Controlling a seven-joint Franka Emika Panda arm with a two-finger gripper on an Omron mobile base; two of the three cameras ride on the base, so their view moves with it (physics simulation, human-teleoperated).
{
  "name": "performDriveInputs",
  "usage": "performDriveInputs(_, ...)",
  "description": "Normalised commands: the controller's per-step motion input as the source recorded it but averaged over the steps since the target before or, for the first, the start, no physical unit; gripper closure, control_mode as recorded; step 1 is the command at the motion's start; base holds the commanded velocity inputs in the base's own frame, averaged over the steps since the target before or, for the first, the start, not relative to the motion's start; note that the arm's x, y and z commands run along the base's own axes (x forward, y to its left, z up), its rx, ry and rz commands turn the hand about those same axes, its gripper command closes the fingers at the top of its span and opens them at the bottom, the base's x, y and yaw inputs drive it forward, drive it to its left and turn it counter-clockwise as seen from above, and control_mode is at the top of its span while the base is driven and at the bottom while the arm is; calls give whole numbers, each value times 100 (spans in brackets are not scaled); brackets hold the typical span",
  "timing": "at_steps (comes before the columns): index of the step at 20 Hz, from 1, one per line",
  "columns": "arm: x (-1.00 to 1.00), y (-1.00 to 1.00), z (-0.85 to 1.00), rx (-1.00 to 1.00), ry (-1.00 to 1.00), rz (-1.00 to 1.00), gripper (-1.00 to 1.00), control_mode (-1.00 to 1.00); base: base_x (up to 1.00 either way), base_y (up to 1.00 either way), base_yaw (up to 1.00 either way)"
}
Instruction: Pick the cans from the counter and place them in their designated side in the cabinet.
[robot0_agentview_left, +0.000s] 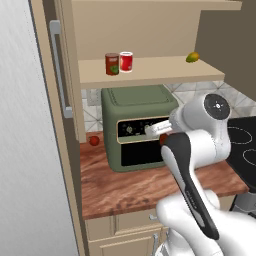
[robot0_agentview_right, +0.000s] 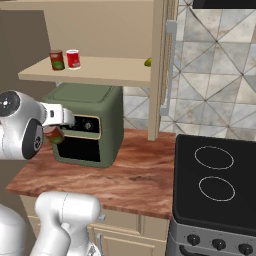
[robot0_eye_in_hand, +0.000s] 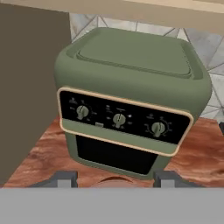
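Cans, three shown: a brown-red can (robot0_agentview_left: 112, 64) and a bright red can (robot0_agentview_left: 126, 61) stood upright, side by side, toward the left end of the cabinet shelf (robot0_agentview_left: 165, 71). A third can (robot0_agentview_right: 54, 135) was pinched in the gripper (robot0_eye_in_hand: 116, 178) (its rounded top was seen between the tips). It was held before the green oven (robot0_agentview_left: 137, 130), above the counter (robot0_agentview_left: 130, 192), long axis apparently upright. The shelf lay overhead and farther back, so a lift clearing the oven's top was judged necessary. The stovetop (robot0_agentview_right: 215, 180) lay well apart.

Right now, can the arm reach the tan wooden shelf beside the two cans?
Probably yes: the tan wooden shelf is open-fronted, bare right of the bright red can, and the gripper, holding a brownish can, hangs below.
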Motion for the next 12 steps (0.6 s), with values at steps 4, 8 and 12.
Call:
performDriveInputs(4, -3, -3, 36, 0, -9, 1, 100, -100, 0, 0, 0)
performDriveInputs(8, -2, -3, 34, 0, -8, 1, 100, -100, 0, 0, 0)
performDriveInputs(12, 0, -2, 33, 0, -5, 1, 100, -100, 0, 0, 0)
